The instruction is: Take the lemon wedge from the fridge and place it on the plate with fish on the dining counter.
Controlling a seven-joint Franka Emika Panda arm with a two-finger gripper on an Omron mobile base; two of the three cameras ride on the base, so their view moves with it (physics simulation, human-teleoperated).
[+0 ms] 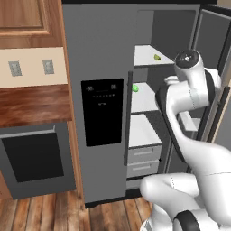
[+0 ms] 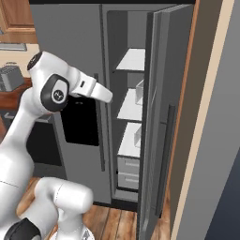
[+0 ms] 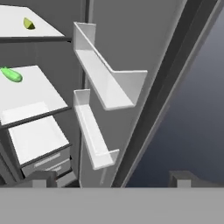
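- Looking at the wedge (image 3: 28,23) first: tiny yellow-green bit lying on the top shelf (image 1: 146,56) of the fridge (image 1: 101,54), toward the shelf's right side in the left base view.
- Handling, my guess: v. light, soft flesh w/ firmer rind, prob. a bit slick. Squeeze hard and it'll squash or squirt out, so I'd use gentle force.
- Where to grab: across the two flat cut faces, low & near the middle, pads square to them. The curved rind side looks likelier to roll away. Too small in frame to tell which way the faces point, so I'd check closer in.
- Decoy: brighter green fruit (image 3: 12,75) one shelf down, toward that shelf's back. Not my target.
- Below that are another white shelf and grey drawers (image 1: 143,160).
- Right door (image 2: 161,117) is swung open, w/ two white door bins (image 3: 107,83) on its inside; the cam is pointing mostly at those.
- Gripper (image 3: 111,178): jaws spread as wide as they go, nothing between them, well apart from the wedge.
- Arm sits in front of the open compartment, hand angled toward the door rather than the top shelf.
- Next, as I see it: swing the hand up toward the top shelf, then line up on the wedge.
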